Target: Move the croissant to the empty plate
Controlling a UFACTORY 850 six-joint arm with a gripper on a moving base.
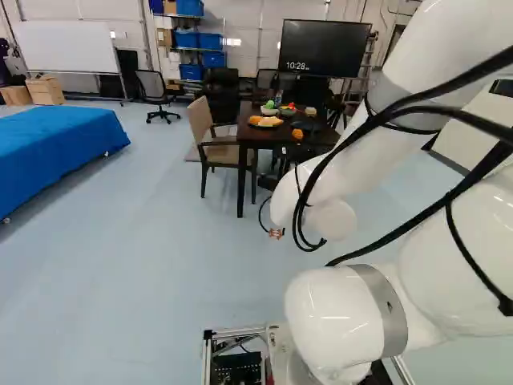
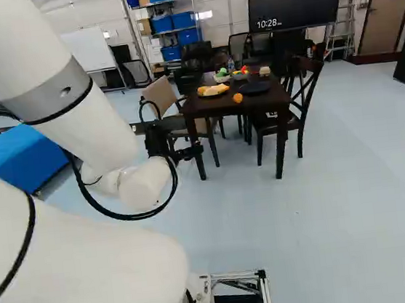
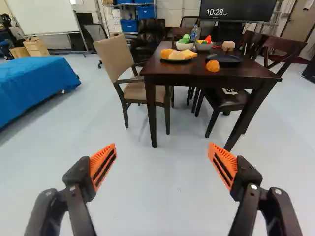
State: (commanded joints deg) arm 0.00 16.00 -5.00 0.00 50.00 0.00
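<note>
A pale blue floor (image 3: 162,187) runs through a room with a whiteboard (image 3: 42,22), blue bins (image 3: 129,26) on shelves and a wide black screen (image 3: 236,9) behind the dark wooden counter (image 3: 172,70). A beige armchair (image 3: 110,56) stands beside the counter.

The claw (image 2: 196,151) is wide open. In the wrist view the claw (image 3: 162,145) has its orange-padded fingers (image 3: 103,164) spread well apart, with only floor seen between them, and it has hold of nothing. The counter is ahead, well apart from the fingertips.

Orange and yellow food pieces (image 3: 176,55) crowd a plate (image 3: 170,61) on the counter's armchair side; the croissant may be among them, but they are too small to tell for certain. One separate orange piece (image 3: 212,66) lies near the counter's close edge, between that plate and the black empty plate (image 3: 224,59). Farther back are a bowl (image 3: 184,46) holding something green, another bowl (image 3: 203,47) with red and yellow in it, a bottle (image 3: 194,33) and a tan piece (image 3: 228,45).

The screen's white digits read 10:28. White lettering also marks a dark chair seat (image 3: 221,101), partly hidden; the bottle's label is too small to read.
</note>
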